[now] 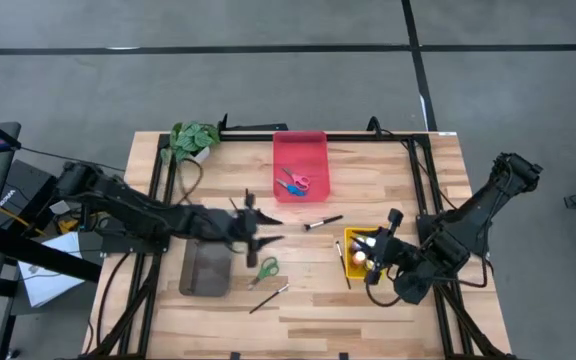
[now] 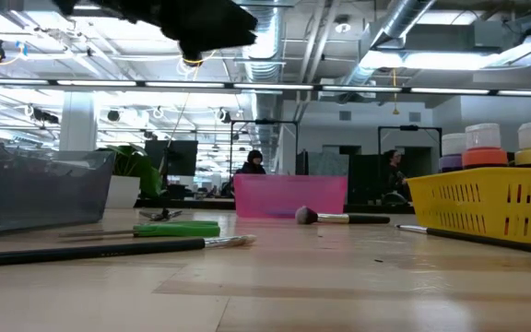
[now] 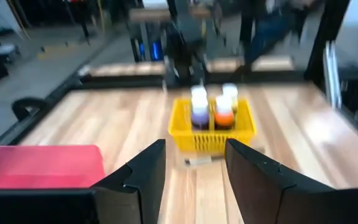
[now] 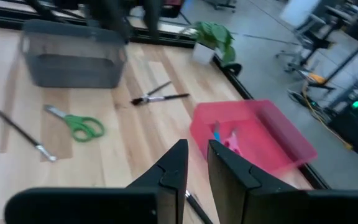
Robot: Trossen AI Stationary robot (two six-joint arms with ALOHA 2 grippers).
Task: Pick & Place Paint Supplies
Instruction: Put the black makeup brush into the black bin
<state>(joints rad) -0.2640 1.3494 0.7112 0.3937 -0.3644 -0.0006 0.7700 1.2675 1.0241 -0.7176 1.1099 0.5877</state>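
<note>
Left gripper (image 1: 265, 232): hovering above mid-tabletop (image 1: 388, 310) beside the grey tray (image 1: 205, 268); jaws spread, holding nothing.
Green-handled scissors (image 1: 266, 268): flat on the tabletop, just below and toward the front edge from the left jaws; long axis diagonal.
Nearer arm: left, by a clear margin.
Right gripper (image 1: 392, 222): over the yellow basket (image 1: 352, 262) of paint bottles (image 3: 211, 111); jaws nearly together, empty.
Brushes: one (image 1: 322, 222) between red tray (image 1: 299, 150) and basket, one (image 1: 268, 297) near the scissors.

An open-plan lab or workshop: exposed ceiling ducts (image 2: 404, 23), strip lights, monitors and seated people (image 2: 251, 164) beyond the wooden worktable (image 1: 388, 310).
</note>
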